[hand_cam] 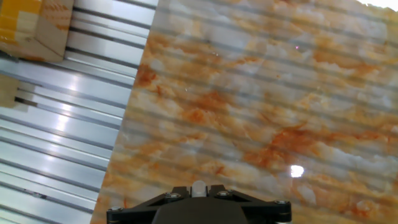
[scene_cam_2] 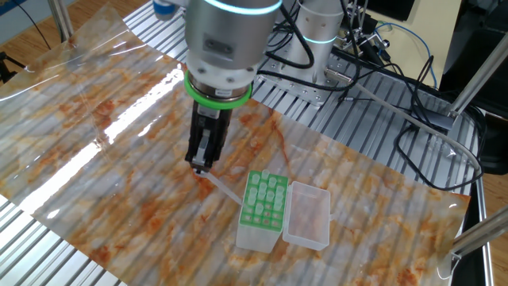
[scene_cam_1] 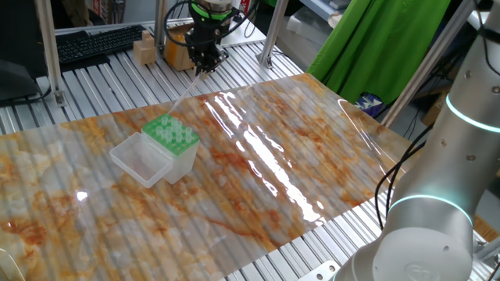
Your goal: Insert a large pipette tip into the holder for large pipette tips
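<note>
The long, slender, translucent whitish plastic pipette tip [scene_cam_2: 225, 189] slants downward, pointing toward 4 o'clock. The translucent white box with green perforated top [scene_cam_2: 264, 199] stands there, clear lid open.

A glossy orange-and-white marbled plastic sheet [scene_cam_1: 258, 168] covers the ribbed aluminium table [scene_cam_1: 101, 82]. At the far left lies a black keyboard [scene_cam_1: 98, 43], with a small wooden block [scene_cam_1: 144, 51] just to its right. A green cloth [scene_cam_1: 375, 47] hangs far right.
</note>
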Tool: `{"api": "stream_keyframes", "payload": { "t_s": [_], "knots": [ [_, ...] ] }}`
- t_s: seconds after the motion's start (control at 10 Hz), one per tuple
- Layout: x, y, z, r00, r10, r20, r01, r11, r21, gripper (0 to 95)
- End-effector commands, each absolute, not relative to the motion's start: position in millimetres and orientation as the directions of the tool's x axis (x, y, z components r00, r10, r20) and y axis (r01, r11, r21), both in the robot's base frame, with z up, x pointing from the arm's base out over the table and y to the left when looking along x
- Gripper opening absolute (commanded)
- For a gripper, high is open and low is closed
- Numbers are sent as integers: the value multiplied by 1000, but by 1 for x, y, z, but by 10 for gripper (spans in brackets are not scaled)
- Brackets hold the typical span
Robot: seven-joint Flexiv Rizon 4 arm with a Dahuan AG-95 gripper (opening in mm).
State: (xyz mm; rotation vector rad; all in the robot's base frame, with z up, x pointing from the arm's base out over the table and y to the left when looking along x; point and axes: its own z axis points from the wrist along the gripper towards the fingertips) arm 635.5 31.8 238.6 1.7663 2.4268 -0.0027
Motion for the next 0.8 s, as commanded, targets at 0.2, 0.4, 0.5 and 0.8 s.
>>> {"api": "stream_keyframes", "payload": {
  "t_s": [0.2,0.4,0.5,0.8],
  "knots": [
    [634,32,240,-314,939,-141,942,327,80,0],
    [634,32,240,-321,934,-157,938,336,84,0],
    [634,32,240,-326,931,-165,935,343,84,0],
    [633,35,241,-325,930,-173,934,344,95,0]
  ]
}}
